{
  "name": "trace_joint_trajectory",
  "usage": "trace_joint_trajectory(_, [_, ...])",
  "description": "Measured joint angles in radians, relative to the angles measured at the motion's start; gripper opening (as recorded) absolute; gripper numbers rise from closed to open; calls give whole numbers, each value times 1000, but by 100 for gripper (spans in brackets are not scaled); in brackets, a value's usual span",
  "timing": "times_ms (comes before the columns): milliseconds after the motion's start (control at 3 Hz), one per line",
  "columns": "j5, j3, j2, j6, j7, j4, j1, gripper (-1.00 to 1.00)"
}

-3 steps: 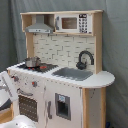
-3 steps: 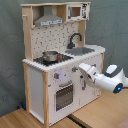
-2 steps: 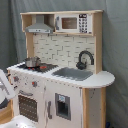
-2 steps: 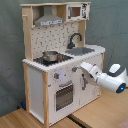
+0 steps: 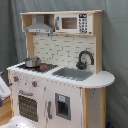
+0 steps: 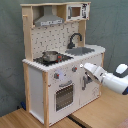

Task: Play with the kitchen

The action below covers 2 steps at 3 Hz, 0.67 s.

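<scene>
Arm farther from the kitchen front

Your gripper [image 6: 85, 67] has moved left since earlier, near the kitchen [image 6: 55, 75] knobs in the second exterior view; its fingers are fully open.

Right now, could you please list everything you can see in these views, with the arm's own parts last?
Kitchen: one, white and light wood, on a wooden table before a grey curtain.
Pot: one, silver, on the stove at the counter's end.
Faucet: one, black, behind the sink.
Sink: one, grey, set in the counter.
Hood: one, grey, above the stove.
Microwave: one, white, on the top shelf.
Oven door: one, white with a dark window, below the knobs.
Arm: one, white, reaching in from the second exterior view's right toward the cabinet front.
</scene>
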<state>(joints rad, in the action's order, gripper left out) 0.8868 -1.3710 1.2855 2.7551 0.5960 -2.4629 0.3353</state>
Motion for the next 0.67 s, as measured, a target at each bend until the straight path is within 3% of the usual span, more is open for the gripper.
trace_joint_trajectory(667, [0,4,0,-75,-198,5,-80,100])
